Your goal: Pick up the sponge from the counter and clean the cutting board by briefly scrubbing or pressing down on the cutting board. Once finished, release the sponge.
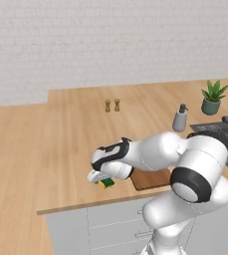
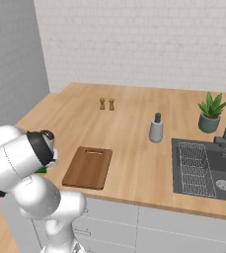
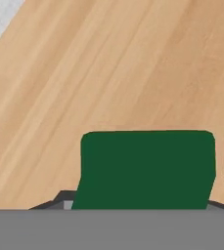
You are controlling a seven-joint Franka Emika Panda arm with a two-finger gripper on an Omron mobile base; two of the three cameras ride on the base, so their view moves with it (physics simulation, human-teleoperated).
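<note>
Clearly, we see our gripper (image 1: 101,180) closed on the sponge (image 1: 106,183) at the counter's (image 1: 46,149) front edge — left of the cutting board (image 2: 88,167), whose slot handle shows from the right base view.

Counter (image 2: 134,128) – cutting board (image 2: 88,167), shakers (image 2: 106,104), plant (image 2: 210,113).

The sponge (image 3: 147,168) sat between the jaws, above the worktop (image 3: 113,68); the cutting board (image 1: 150,179) lay just beside them.
</note>
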